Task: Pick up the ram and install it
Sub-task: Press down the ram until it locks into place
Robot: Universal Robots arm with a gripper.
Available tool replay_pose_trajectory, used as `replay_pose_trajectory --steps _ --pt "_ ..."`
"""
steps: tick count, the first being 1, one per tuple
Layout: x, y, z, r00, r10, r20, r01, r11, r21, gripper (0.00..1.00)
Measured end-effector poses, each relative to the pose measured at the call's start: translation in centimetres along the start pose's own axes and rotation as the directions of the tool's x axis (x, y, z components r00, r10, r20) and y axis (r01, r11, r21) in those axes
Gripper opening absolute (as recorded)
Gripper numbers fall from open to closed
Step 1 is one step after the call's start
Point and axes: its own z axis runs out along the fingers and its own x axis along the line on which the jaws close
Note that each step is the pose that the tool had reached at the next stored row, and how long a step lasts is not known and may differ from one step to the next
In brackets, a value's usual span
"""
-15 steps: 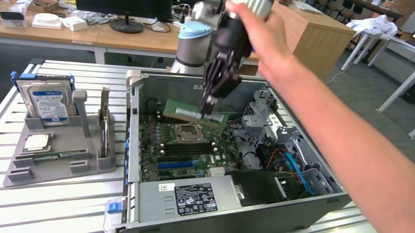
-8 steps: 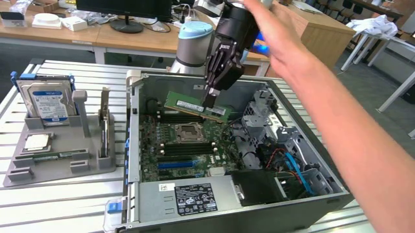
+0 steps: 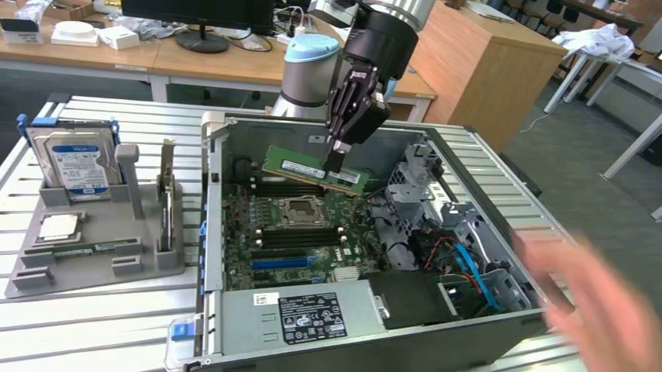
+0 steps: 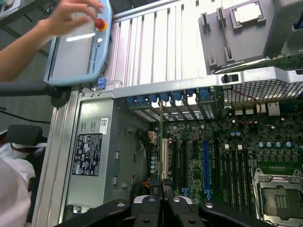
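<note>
The ram (image 3: pixel 310 169), a long green stick with a white label, hangs tilted over the open computer case. My gripper (image 3: pixel 336 164) comes down from above and is shut on its top edge, near the end on the exterior view's right. The stick is well above the dark memory slots (image 3: pixel 290 190) beside the CPU socket (image 3: pixel 302 208), clear of them. In the wrist view the ram (image 4: pixel 161 142) appears edge-on as a thin line rising from between my fingertips (image 4: pixel 150 208), above the motherboard (image 4: pixel 222 161).
On the exterior view's left, a grey holder (image 3: pixel 93 263) carries a blue-labelled hard drive (image 3: pixel 73 167) and a square CPU chip (image 3: pixel 59 226). A person's blurred hand (image 3: pixel 600 294) hovers near the case's corner. Another hand (image 4: pixel 71 16) rests on a teach pendant (image 4: pixel 75 52). The power supply (image 3: pixel 305 314) fills the near end.
</note>
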Motion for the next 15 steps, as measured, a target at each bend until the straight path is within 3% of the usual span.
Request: replay_pose_trajectory --steps 15 --pt "0.00 0.00 0.00 1.0000 0.000 0.0000 0.000 1.0000 -0.0001 0.12"
